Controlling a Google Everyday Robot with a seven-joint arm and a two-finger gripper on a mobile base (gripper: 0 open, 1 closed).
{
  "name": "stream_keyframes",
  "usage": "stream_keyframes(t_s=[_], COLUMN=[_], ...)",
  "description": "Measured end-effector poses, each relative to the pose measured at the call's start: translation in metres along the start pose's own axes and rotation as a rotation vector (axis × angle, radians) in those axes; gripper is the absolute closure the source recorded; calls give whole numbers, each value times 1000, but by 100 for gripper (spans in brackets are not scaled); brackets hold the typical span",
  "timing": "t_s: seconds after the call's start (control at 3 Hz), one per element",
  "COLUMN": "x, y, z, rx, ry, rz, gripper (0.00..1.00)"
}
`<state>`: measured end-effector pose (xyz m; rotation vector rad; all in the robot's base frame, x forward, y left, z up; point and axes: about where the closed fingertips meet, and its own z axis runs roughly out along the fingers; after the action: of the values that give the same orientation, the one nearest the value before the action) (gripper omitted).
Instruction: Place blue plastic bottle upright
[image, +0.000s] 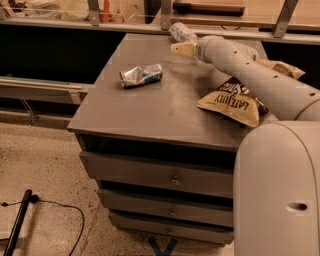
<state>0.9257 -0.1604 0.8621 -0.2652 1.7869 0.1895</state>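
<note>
The blue plastic bottle (182, 33) is a small clear bottle lying tilted at the back edge of the grey cabinet top (150, 112), right of the middle. My gripper (183, 48) is at the end of the pale arm (250, 70) that reaches in from the right. Its cream tip sits just in front of the bottle and touches or nearly touches it. The bottle's cap end is hidden or too blurred to make out.
A crushed silver-blue can (141, 75) lies on the cabinet's left half. A tan chip bag (232, 102) lies under the arm at the right, with another bag (282, 67) behind it. A metal rail (125, 25) runs behind the cabinet. Drawers (165, 177) face forward, and a cable (50, 205) lies on the floor.
</note>
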Motion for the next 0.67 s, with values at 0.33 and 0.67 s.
stream_keyframes(t_s=[0.33,0.67], x=[3,5], y=[-1,-3], z=[9,16], rx=[-14,-29], ry=[12,27], rz=[-10,-21], gripper=[0,18])
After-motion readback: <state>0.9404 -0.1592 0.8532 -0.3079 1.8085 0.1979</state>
